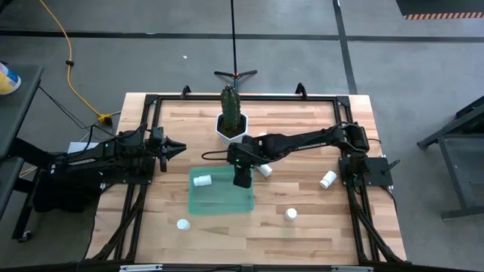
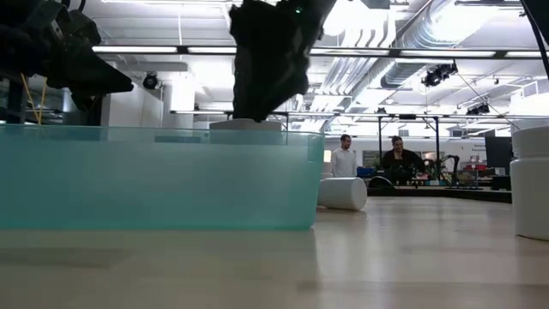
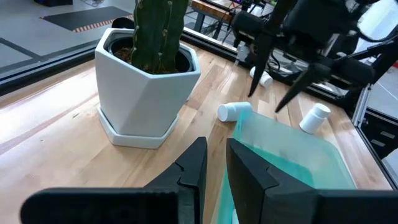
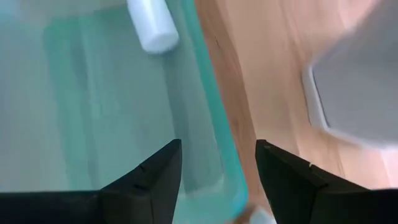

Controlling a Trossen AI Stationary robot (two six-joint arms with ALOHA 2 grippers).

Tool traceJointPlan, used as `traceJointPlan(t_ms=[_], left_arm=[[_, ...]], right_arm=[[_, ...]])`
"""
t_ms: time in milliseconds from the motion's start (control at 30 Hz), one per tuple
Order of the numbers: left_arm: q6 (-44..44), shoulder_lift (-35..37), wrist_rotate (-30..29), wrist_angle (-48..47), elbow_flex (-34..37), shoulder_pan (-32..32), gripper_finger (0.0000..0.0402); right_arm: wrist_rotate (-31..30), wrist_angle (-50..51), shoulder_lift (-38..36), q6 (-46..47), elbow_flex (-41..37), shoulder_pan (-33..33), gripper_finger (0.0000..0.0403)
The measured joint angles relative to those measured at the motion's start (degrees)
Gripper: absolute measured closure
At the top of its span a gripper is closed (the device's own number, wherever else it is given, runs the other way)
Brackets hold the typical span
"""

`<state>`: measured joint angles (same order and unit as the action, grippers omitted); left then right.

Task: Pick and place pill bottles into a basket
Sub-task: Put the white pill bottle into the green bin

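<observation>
While hovering over basket | right gripper spread, empty | next: bottle at 2 o'clock, approach squarely.

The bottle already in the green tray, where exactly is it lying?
In the high view, that pill bottle lies on its side in the basket, near its left far corner, left of the right gripper.
</observation>
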<state>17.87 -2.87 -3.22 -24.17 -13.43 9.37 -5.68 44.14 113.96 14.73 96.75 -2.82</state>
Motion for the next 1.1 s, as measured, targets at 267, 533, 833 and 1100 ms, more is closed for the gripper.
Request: traceJointPlan(t_ms=[267,533,833,1100], left_arm=[[0.42,0.02,0.01,0.05,0.0,0.0,0.0305],[0.42,0.0,0.03,0.05,0.0,-0.02,0.0305],[0.44,0.02,0.03,0.1,0.0,-0.02,0.0305],[0.5,0.02,1.45,0.09,0.0,-0.02,0.0305]], right_arm=[[-0.2,9.19,-1.25,14.22,-0.06,2.11,0.0208],[3.11,13.59,-1.25,23.87,-0.15,3.53,0.0208],[3.14,21.01,-1.25,28.77,-0.15,4.39,0.0208],[3.17,20.82,-1.25,29.45,-0.15,4.43,0.0204]])
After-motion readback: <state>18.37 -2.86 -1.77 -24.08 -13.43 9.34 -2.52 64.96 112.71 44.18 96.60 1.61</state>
